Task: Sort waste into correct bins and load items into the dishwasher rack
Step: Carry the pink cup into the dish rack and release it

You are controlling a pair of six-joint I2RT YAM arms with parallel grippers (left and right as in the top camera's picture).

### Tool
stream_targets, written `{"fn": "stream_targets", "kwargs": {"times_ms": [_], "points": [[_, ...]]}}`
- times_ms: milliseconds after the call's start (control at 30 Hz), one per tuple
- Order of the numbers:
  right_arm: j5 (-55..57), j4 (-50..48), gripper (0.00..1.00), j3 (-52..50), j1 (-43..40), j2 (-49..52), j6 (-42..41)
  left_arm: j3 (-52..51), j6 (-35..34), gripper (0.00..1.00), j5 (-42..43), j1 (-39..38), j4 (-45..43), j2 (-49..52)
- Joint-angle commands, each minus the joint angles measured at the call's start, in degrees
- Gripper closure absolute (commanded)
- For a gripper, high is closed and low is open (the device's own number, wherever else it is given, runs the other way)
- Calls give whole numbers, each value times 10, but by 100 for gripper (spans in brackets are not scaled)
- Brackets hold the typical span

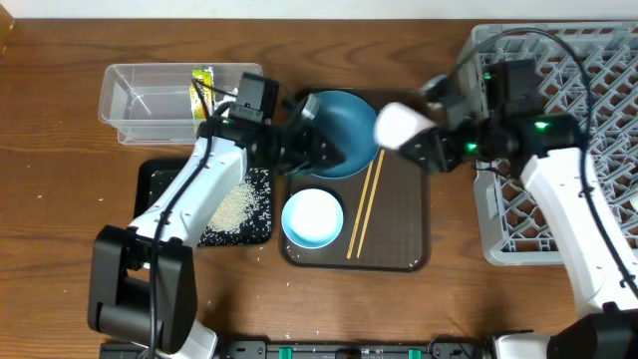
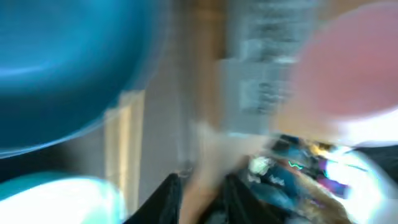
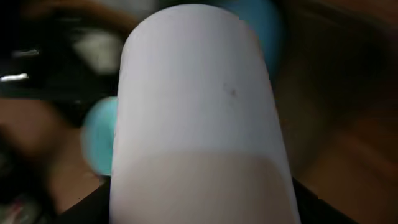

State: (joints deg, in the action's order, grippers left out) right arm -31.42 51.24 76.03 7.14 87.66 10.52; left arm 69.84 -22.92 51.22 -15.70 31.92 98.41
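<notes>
Cup [image 1: 402, 124], clamped in the right end effector [image 1: 417, 138] at mid-frame, is being loaded and next needs carrying to the rack [image 1: 598, 90] at frame right; the left end effector [image 1: 321, 150] is slightly apart.

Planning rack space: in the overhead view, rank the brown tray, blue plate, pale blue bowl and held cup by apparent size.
Largest first:
brown tray
blue plate, partly hidden
pale blue bowl
cup, smallest-looking, but held nearer the camera, so unsure
</notes>
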Motion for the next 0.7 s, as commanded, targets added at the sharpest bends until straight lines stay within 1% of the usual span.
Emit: {"fn": "stream_targets", "kwargs": {"times_ms": [0,100,200,333,467,667], "points": [[166,23,99,19,-56,-27,-84,2,86,72,-232,23,61,-49],[236,57,99,55,-118,-33,-106,2,90,72,-326,47,109,-99],[296,83,99,88,-175,-33,-120,2,90,72,-367,70,131,-143],[358,103,99,101,-241,-33,-138,2,90,72,-374,96,141,-183],[416,131,99,101,-300,-23,-157,2,89,72,-374,102,141,-191],[421,163,99,97,-369,18,-163,1,89,72,-374,102,141,-190]]}}
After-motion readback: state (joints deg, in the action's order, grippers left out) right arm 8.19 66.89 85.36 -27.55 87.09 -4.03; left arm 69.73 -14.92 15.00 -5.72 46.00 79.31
